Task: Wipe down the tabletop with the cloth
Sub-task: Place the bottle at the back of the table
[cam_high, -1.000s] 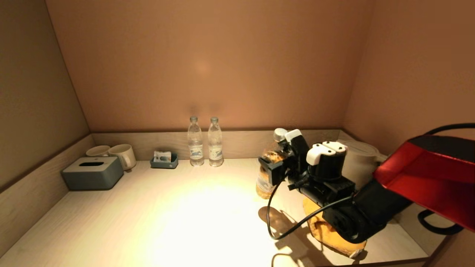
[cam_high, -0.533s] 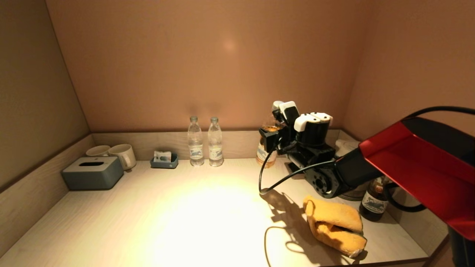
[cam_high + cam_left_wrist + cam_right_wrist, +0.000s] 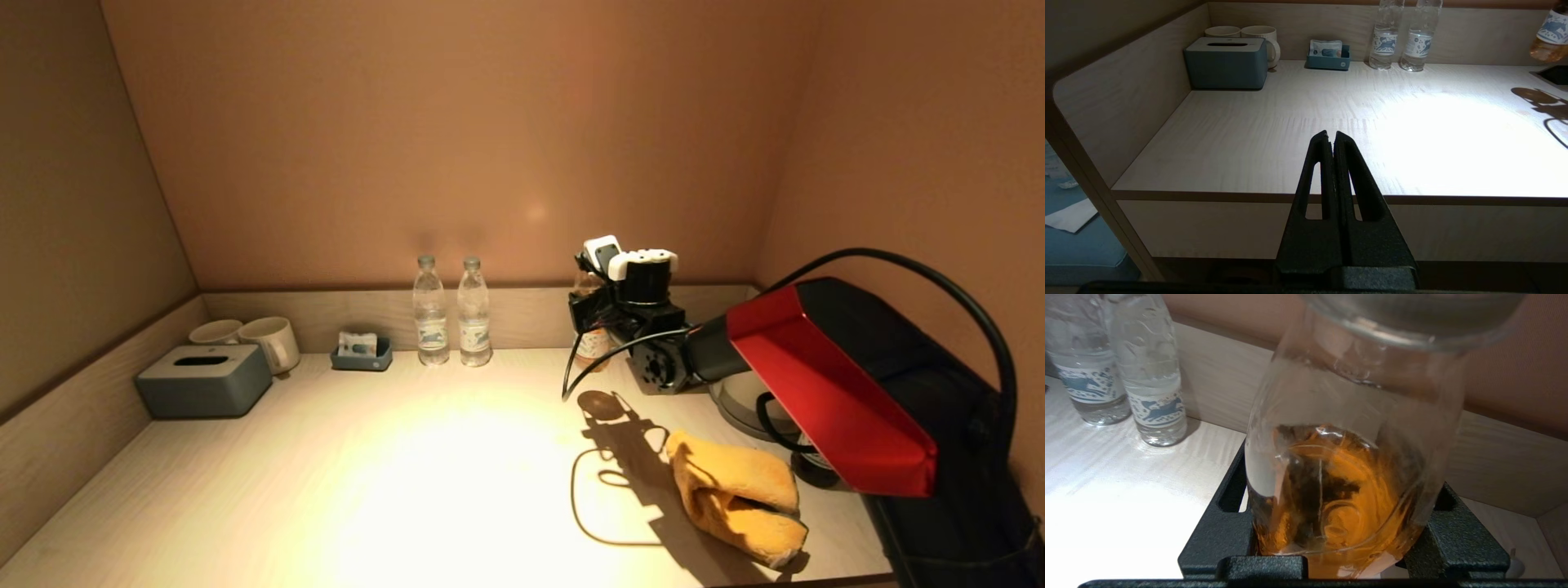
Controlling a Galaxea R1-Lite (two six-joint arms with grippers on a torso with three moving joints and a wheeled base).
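The yellow cloth lies crumpled on the wooden tabletop at the front right, with nothing touching it. My right gripper is behind it near the back wall, shut on a clear bottle of amber liquid held a little above the table. In the right wrist view the bottle fills the space between the black fingers. The bottle also shows in the left wrist view. My left gripper is shut and empty, parked before the table's front edge.
Two water bottles stand at the back middle. A small tray, two cups and a grey tissue box sit at the back left. A kettle stands behind my right arm. Walls close three sides.
My right arm has carried the amber bottle back toward the rear wall, uncovering the cloth. The cloth and the left arm have not moved.
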